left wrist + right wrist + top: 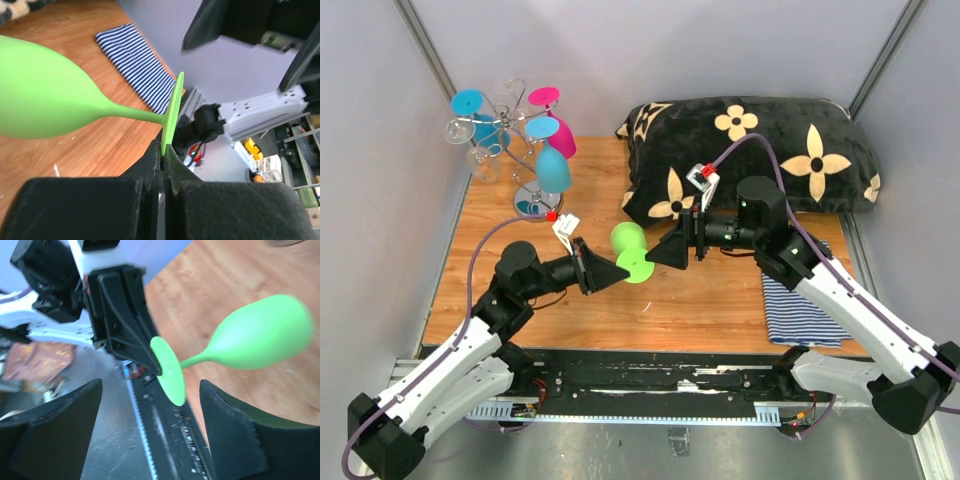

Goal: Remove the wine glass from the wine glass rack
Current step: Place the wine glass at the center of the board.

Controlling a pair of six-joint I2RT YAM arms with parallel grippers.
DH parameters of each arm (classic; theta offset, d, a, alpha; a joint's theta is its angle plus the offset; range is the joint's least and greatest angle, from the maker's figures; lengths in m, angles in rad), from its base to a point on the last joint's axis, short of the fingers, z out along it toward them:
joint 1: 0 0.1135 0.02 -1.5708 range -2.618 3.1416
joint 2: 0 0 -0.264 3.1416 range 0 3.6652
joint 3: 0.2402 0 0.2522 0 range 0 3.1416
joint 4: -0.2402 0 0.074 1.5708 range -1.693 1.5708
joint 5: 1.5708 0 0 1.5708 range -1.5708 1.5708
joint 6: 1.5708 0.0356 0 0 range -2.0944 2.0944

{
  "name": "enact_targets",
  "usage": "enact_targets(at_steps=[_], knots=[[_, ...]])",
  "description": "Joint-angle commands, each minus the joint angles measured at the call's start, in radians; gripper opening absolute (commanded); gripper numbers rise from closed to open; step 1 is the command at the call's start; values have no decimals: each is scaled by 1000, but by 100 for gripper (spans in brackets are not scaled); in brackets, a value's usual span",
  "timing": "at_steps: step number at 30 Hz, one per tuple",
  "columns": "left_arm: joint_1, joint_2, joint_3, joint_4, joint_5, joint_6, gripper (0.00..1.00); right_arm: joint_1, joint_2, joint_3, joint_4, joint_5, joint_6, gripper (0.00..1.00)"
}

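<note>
Top view: your left gripper (622, 272) is closed on the foot of the green wine glass (630, 240), which hangs sideways over the middle of the table (720, 290), bowl pointing away from the arm bases. The glass is off the wine glass rack (510, 120) and well apart from it. The rack stands at the far left corner with blue, pink and clear glasses (552, 168) hung on it. Your right gripper (658, 252) sits just beside the foot, facing the left one. A black floral cushion (750, 150) lies far right and a striped cloth (800, 310) near right.

Left wrist view: the fingers (150, 165) pinch the foot's thin rim, with no gap around it; the stem runs left to the bowl.

Right wrist view: the fingers (60, 435) stand wide apart, touching nothing. The green foot sits between and beyond them, gripped by the left jaws.
</note>
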State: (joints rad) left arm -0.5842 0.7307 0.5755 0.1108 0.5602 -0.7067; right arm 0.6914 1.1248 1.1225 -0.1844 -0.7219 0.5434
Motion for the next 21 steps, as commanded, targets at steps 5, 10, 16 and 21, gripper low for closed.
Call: enact_targets(at_steps=[5,10,16,21], knots=[[-2,-172,-220,268,36,155,0,-81,-191,-15,-116,374,-121,94],[-2,-175,-220,228,273,407,1,-182,-229,-31,-149,439,-93,98],[-2,-208,-216,184,355,662,0,-281,-192,-20,-173,293,-50,98],[-2,-226,-211,93,389,774,0,-294,-149,21,-172,153,-49,98]])
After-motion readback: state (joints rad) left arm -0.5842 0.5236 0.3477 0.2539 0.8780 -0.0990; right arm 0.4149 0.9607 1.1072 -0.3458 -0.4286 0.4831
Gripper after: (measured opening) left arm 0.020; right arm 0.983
